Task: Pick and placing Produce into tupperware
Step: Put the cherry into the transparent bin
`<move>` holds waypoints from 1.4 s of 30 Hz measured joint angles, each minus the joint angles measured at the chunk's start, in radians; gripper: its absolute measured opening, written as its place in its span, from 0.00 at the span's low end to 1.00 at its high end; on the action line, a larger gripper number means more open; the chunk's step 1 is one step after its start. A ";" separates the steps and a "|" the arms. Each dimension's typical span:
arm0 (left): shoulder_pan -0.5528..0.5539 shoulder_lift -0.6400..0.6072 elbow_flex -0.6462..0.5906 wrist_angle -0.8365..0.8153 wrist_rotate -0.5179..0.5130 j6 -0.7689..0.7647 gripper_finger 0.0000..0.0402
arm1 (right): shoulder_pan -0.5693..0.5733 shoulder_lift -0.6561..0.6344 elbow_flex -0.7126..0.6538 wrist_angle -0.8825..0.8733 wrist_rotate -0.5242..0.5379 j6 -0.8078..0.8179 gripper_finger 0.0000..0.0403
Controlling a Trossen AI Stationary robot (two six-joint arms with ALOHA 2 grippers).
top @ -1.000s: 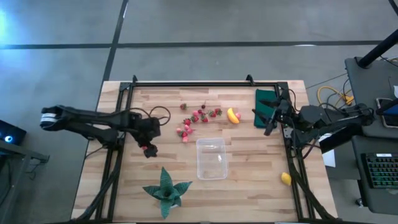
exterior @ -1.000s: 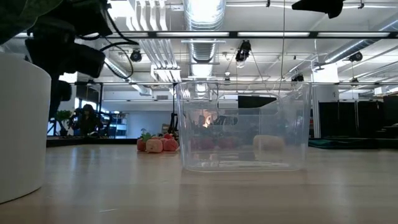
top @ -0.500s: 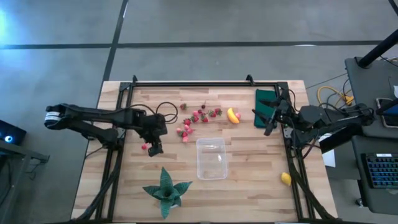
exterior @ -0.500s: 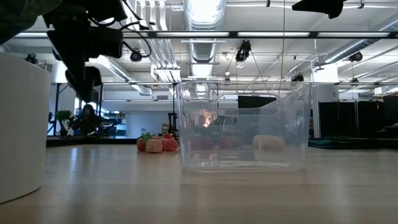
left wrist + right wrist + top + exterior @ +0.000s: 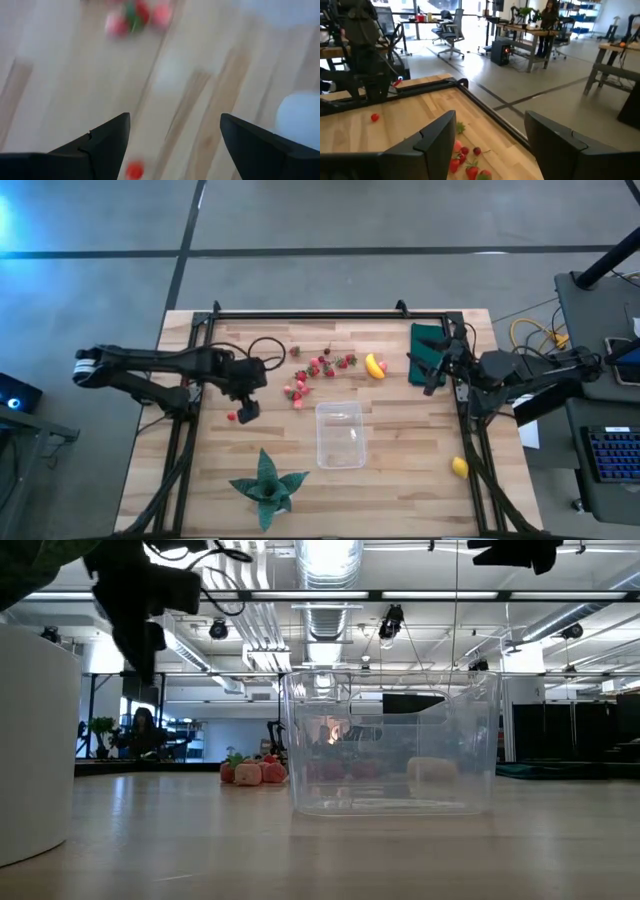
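The clear tupperware (image 5: 340,434) stands on the wooden table, right of centre. Beyond it lie several small red and pink strawberry pieces (image 5: 320,366) and a yellow banana (image 5: 374,366). A yellow lemon (image 5: 459,467) sits near the right edge. My left gripper (image 5: 246,412) hangs open above the table, left of the tupperware. One lone red piece (image 5: 133,170) lies on the wood below its fingers, untouched. My right gripper (image 5: 428,372) is held open and level over the far right of the table, with nothing between its fingers (image 5: 440,135).
A green spiky plant (image 5: 266,485) in a white pot (image 5: 35,740) stands at the near edge, left of the tupperware. A dark green flat rectangle (image 5: 430,345) lies under my right arm. A black frame (image 5: 320,314) runs along the table's far edge.
My left gripper has risen from just above the table and moved a little toward the tupperware, its wrist tipping and rolling; its fingers stay open. The lone red piece stays where it was on the wood.
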 joint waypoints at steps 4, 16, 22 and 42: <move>0.000 0.038 0.011 -0.168 -0.069 -0.036 0.73 | -0.001 0.000 0.000 -0.061 0.002 0.027 0.57; -0.003 0.281 -0.084 -0.193 -0.074 0.054 0.73 | -0.069 0.002 0.000 -0.130 0.002 0.166 0.57; -0.003 0.341 -0.082 -0.172 -0.070 0.171 0.73 | -0.110 0.002 0.000 -0.131 0.002 0.178 0.57; -0.020 0.457 -0.109 -0.130 -0.032 0.129 0.58 | -0.135 0.002 -0.001 -0.205 0.002 0.211 0.57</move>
